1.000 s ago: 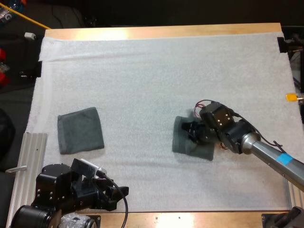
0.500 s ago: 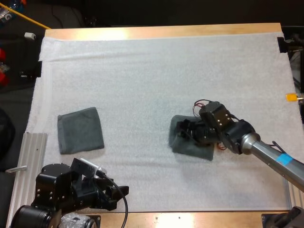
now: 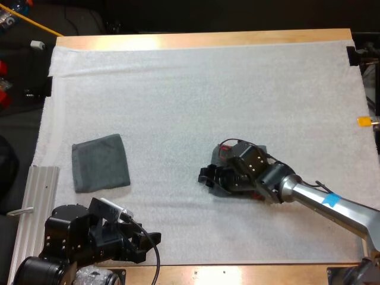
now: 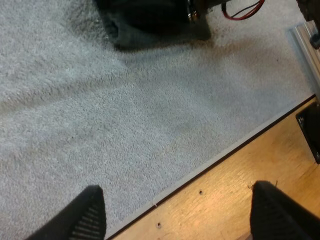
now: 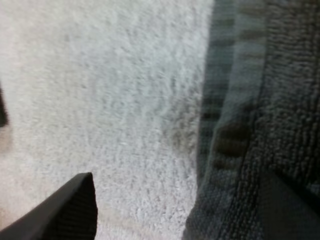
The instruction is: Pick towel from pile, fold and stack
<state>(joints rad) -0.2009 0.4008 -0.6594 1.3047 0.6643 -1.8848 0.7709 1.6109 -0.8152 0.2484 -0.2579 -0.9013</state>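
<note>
A dark grey-green towel [image 3: 225,191] lies right of the mat's middle, largely covered by my right arm. My right gripper [image 3: 206,176] is low at the towel's left edge. In the right wrist view its fingers stand wide apart, one over the bare mat [image 5: 75,210] and one over the towel [image 5: 260,100], with the hemmed edge between them. A folded towel [image 3: 101,162] lies flat at the mat's left. My left gripper [image 3: 148,240] hangs open over the mat's near edge [image 4: 182,215], holding nothing. The left wrist view shows the right-hand towel [image 4: 150,30] beyond it.
The white mat [image 3: 196,95] covers most of the wooden table [image 3: 202,39]. A ribbed metal rail [image 3: 35,202] runs along the mat's left near side. Bare wood of the table's front edge [image 4: 235,190] lies under my left gripper.
My right gripper has slid left across the towel to its left edge, and the towel shifted slightly left under the arm. The left arm and folded towel have not moved.
</note>
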